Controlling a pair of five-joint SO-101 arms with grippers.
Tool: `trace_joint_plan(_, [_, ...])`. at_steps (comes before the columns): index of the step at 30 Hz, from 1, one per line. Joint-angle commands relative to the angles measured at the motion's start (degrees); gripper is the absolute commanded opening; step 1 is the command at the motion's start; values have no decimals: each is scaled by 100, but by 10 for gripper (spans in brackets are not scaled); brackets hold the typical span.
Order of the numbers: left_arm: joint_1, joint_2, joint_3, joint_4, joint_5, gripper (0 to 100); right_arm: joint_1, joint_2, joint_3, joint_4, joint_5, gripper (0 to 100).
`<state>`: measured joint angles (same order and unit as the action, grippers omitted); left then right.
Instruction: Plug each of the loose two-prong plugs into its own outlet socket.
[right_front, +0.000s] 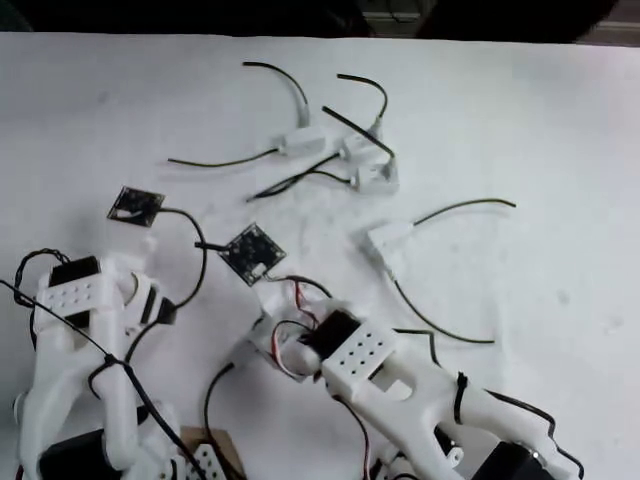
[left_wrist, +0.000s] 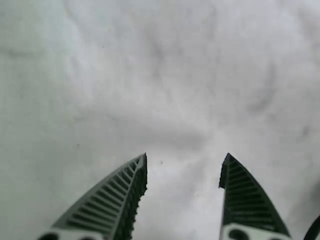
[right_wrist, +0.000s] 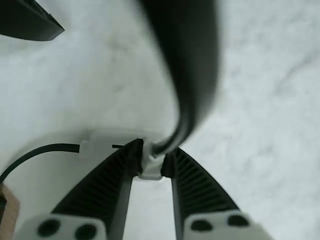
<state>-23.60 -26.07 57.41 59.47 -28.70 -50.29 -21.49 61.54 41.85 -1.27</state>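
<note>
Plugs lay loose on the white counter in the high view. Three were bunched at the far middle, each trailing a thin black wire. A fourth plug sat by itself, nearer the right arm. Two black square boards were the wrist cameras' boards, mounted on the arms. The left board was on the left arm, and the middle board on the right arm's front end. A brown card lay at the near edge between the arms.

In the left wrist view, the left jaws stood wide apart above bare counter.

In the right wrist view, the right jaws were narrow, pinched at their tips on a small white held plug. A thick black cable curved down close to the camera and met that plug. Just beside the tips sat a white piece, and a thin lead ran off from it along the counter. A dark corner showed farther off; what it belonged to could not be told.
</note>
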Motion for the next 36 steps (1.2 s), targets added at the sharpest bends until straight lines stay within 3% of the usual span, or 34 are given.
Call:
trace_joint_plan(1, [-31, -171, -18, -62, 9, 249, 171, 92, 422, 198, -123, 17])
trace_joint_plan(14, [-31, -171, -18, -62, 18, 249, 1446, 119, 334, -1815, 923, 17])
trace_joint_plan(36, [-31, -171, -18, -62, 18, 249, 1534, 84, 97, -1868, 897, 17])
